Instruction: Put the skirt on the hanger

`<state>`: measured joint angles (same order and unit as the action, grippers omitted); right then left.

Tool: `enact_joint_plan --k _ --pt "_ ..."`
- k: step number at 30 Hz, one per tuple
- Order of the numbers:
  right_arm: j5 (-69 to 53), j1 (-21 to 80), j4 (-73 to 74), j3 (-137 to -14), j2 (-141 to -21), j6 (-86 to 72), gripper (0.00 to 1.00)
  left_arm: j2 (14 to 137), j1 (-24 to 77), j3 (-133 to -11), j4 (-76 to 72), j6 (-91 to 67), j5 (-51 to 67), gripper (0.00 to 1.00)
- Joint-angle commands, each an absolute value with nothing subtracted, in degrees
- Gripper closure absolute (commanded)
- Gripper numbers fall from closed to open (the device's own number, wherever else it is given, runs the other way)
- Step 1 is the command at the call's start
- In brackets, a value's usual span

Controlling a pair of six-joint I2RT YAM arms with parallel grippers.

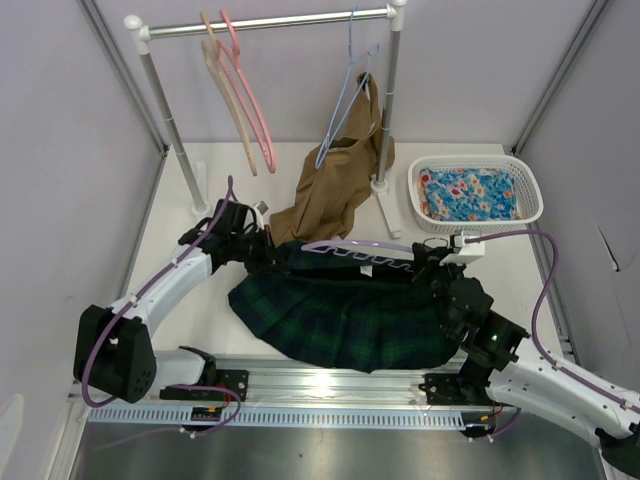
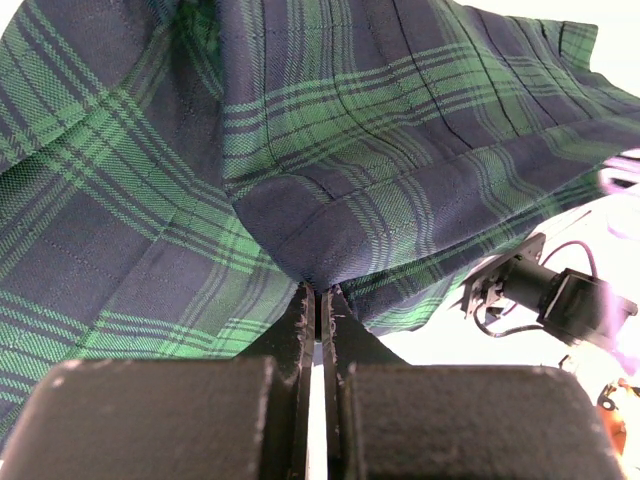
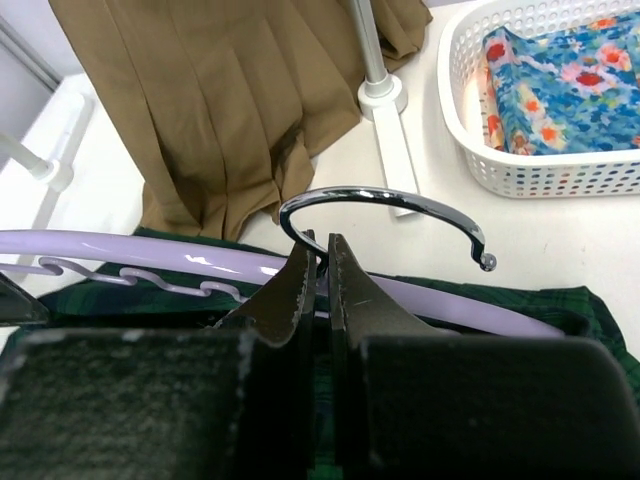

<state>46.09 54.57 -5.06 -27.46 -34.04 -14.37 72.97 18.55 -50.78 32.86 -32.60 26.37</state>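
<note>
Wrist views alone show the grips: left pincer (image 2: 318,295) pinches skirt (image 2: 400,150) fabric; right pincer (image 3: 322,262) clamps hanger (image 3: 150,245) neck. Overhead, hanger lies along skirt's far edge.

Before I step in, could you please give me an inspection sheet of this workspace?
Surface: cream table, clean where bare.
Job's things: plaid skirt spread on the table; lavender hanger lying along its far edge.
Clutter: tan garment on a thin blue hanger and pink and tan hangers on the rail; white basket holding a floral cloth.
Grippers: left gripper shut on skirt fabric; right gripper shut on the hanger by its hook.
Cables: purple cables looping along both arms.
Surroundings: grey walls; nothing else seen.
</note>
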Motion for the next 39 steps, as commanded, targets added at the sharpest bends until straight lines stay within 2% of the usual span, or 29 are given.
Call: enact_joint_plan --k 1,17,28,39 --pt "45.4 51.1 -1.4 -29.9 -32.1 -13.6 1.0 73.5 17.3 -50.1 31.9 -32.6 24.7 1.0" --pt "33.1 47.9 3.7 -26.3 -28.1 -15.1 1.0 77.4 15.7 -57.6 31.6 -34.2 26.4 1.0" --pt "36.1 46.8 3.7 -27.7 -33.9 -16.0 1.0 75.4 15.4 -58.1 33.5 -32.6 26.6 1.0" --pt "33.8 44.0 1.2 -31.8 -38.3 -16.5 1.0 72.9 15.4 -56.7 35.1 -30.4 25.8 1.0"
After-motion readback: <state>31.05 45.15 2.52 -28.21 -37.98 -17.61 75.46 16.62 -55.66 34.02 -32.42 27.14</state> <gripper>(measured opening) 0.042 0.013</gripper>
